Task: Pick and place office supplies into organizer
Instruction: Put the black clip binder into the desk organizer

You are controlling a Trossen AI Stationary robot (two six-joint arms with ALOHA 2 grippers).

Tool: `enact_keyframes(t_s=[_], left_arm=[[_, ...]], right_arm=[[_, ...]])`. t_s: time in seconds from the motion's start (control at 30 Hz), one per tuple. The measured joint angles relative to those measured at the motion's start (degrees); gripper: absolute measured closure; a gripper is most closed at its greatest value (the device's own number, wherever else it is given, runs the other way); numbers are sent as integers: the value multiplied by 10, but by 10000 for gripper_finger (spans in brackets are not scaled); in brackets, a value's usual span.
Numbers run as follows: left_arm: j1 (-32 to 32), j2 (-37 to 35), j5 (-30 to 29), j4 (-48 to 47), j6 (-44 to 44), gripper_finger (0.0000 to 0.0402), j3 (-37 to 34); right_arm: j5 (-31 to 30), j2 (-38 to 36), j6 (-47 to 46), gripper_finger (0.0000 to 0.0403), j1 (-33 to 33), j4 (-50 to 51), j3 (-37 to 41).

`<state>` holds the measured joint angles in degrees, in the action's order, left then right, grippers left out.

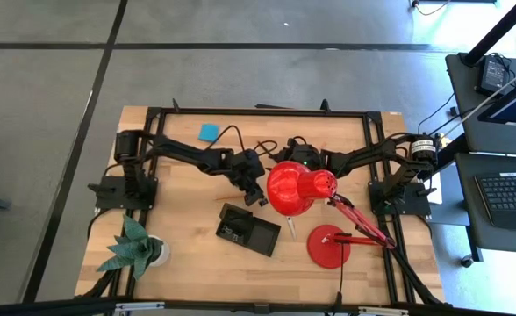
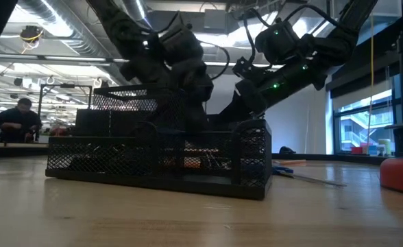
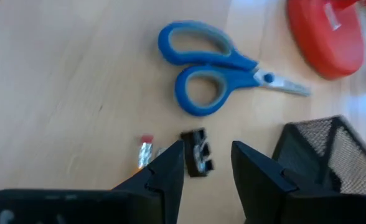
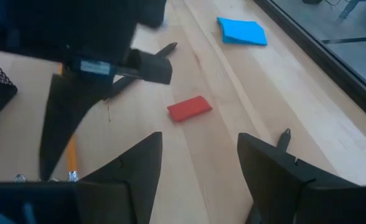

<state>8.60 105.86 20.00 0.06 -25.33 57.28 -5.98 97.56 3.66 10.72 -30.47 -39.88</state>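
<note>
The left gripper [image 3: 208, 163] hangs with fingers parted, grasping nothing, directly over a small black clip [image 3: 197, 151] on the worktop [image 1: 188, 254]. Just beyond the clip lie the blue-handled scissors [image 3: 217, 68], the mesh organizer [image 3: 329, 152] to one side. The right gripper [image 4: 198, 158], also released, hovers near a red piece [image 4: 189, 108], with the blue sticky-note pad [image 4: 241, 31] farther off. The red lamp [image 1: 300, 187] shade crowds both grippers.

The wooden table [image 1: 188, 246] is carrying the black mesh organizer [image 1: 247, 229], a blue sticky-note pad [image 1: 209, 132], blue-handled scissors [image 3: 217, 76], a black clip [image 3: 197, 151], a red piece [image 4: 190, 108], the lamp's red base [image 1: 327, 247] and a green potted plant [image 1: 133, 246].
</note>
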Motion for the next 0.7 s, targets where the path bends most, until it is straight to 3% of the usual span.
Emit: enact_keyframes(t_s=[0.3, 0.5, 0.7], left_arm=[[-12, 10, -1, 2, 10, 274, 0], [-28, 10, -53, 2, 20, 274, 0], [-30, 10, -54, 2, 22, 277, 0]], right_arm=[[0, 0, 13, 191, 0, -1, 0], [0, 0, 13, 191, 0, -1, 0], [0, 0, 13, 191, 0, -1, 0]])
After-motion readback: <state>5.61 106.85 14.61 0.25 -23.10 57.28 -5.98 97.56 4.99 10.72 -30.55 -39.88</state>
